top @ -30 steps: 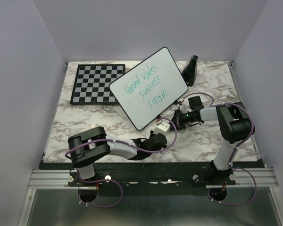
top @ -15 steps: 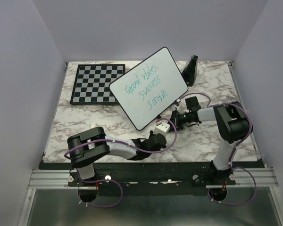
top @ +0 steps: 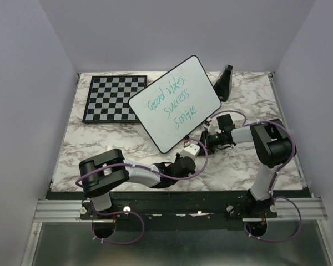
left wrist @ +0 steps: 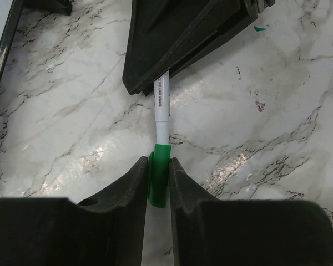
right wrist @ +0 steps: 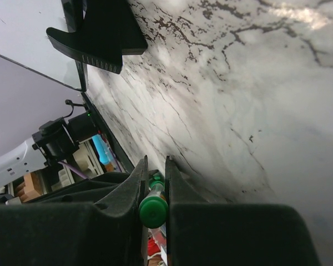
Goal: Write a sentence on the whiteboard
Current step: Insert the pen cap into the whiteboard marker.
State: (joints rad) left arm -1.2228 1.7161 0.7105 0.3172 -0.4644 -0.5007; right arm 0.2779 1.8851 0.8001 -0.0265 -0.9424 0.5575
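Observation:
The whiteboard leans at the back centre with the sentence on it in green-teal, three short lines. In front of its lower edge my two grippers meet on one marker. My left gripper is slightly open around the marker's green cap. The white barrel runs up into my right gripper's black fingers. In the right wrist view my right gripper is shut on the marker, its round green end showing between the jaws. In the top view the two grippers almost touch.
A black-and-white chessboard lies at the back left. A small black stand sits behind the whiteboard's right corner. A small green ink mark is on the marble tabletop.
My right wrist has shifted slightly left toward the left gripper. The left arm, the whiteboard and the writing look unchanged.

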